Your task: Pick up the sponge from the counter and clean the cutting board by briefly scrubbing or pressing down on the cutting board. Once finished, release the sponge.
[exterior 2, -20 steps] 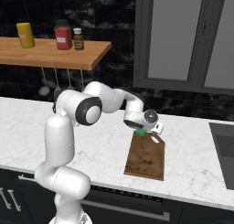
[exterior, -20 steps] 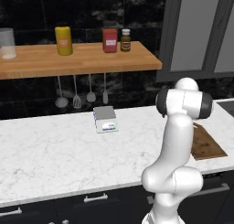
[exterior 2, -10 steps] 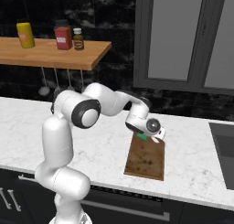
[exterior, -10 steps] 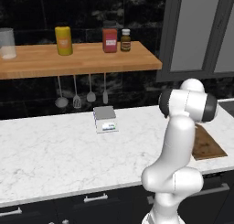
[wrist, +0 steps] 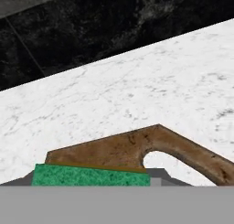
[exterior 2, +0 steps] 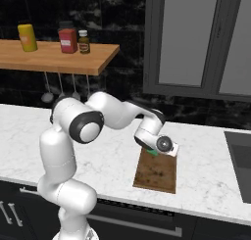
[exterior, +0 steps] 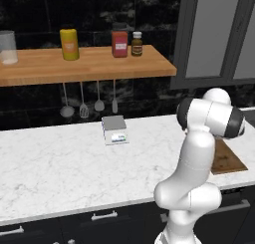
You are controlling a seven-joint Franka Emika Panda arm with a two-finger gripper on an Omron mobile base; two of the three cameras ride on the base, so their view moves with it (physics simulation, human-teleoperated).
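On the left of the right base view, the wall shelf (exterior 2: 59, 62) carries a yellow canister (exterior 2: 27, 36), a red jar (exterior 2: 67, 40) and a small brown bottle (exterior 2: 84, 42), with utensils (exterior 2: 61, 89) hanging beneath it. In the left base view a grey-white scale (exterior: 114, 130) stands on the counter (exterior: 55, 168) below the shelf, well apart from the work area, and a clear glass (exterior: 7, 47) sits at the shelf's left end.

Further right, the arm reaches across the marble to the cutting board (exterior 2: 158, 172), which lies flat near the counter's front edge. The gripper (exterior 2: 158, 151) is tilted down at the board's far end. Its jaws are wide apart and clamped on the sponge (exterior 2: 151, 152), of which a green sliver shows at the hand. The hand view confirms this: the sponge (wrist: 91, 175) sits between the fingers, green face towards the camera with a thin orange layer along its upper edge, and the brown board (wrist: 137, 147) with its handle cut-out lies directly beyond it. Whether the sponge touches the board cannot be determined.

At the far right, a dark sink (exterior 2: 240, 160) is set into the counter.
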